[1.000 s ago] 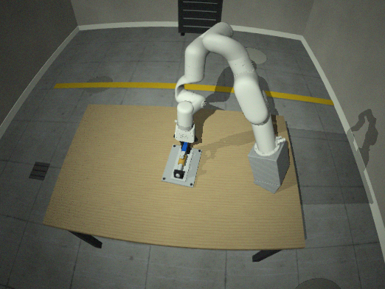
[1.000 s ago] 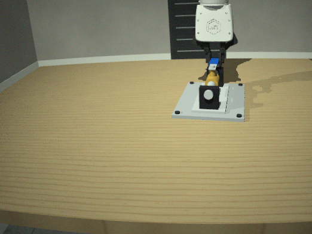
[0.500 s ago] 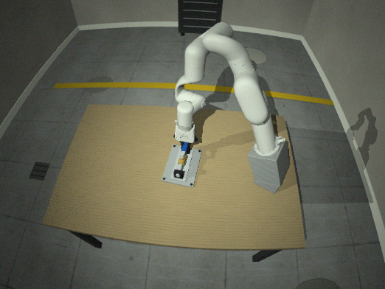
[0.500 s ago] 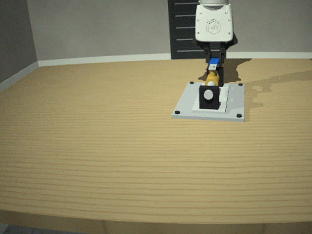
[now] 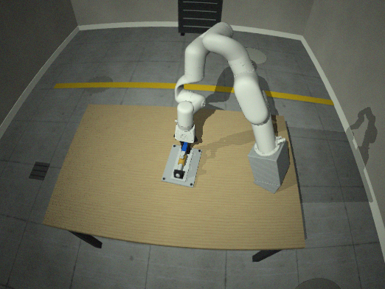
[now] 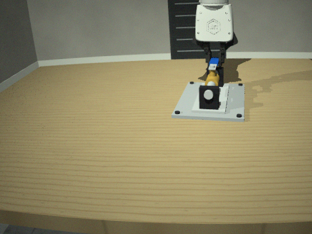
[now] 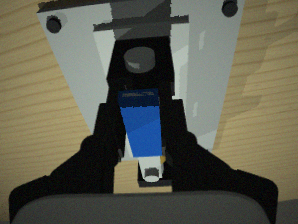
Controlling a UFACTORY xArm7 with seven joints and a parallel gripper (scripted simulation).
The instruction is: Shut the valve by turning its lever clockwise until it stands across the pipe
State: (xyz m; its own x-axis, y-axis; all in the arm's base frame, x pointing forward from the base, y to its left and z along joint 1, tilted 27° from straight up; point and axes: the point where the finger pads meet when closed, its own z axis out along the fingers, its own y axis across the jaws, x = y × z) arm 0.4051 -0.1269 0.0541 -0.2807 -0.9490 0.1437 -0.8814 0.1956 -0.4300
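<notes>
The valve stands on a grey baseplate [image 5: 182, 165] in the middle of the table, with a yellow body [image 6: 211, 79] on a pipe held by black end blocks [image 6: 208, 97]. Its blue lever [image 7: 142, 122] is a flat strip that lies roughly along the pipe, turned a little off it. My gripper [image 7: 141, 97] comes straight down over the far end of the valve and is shut on the blue lever, one black finger on each long side. The lever also shows in the top view [image 5: 184, 148] and the exterior view [image 6: 213, 64], just below my white wrist.
The arm's grey base block [image 5: 268, 166] stands on the table to the right of the baseplate. A dark cabinet [image 5: 199, 15] stands by the back wall. The baseplate has small black bolts at its corners [image 6: 177, 112].
</notes>
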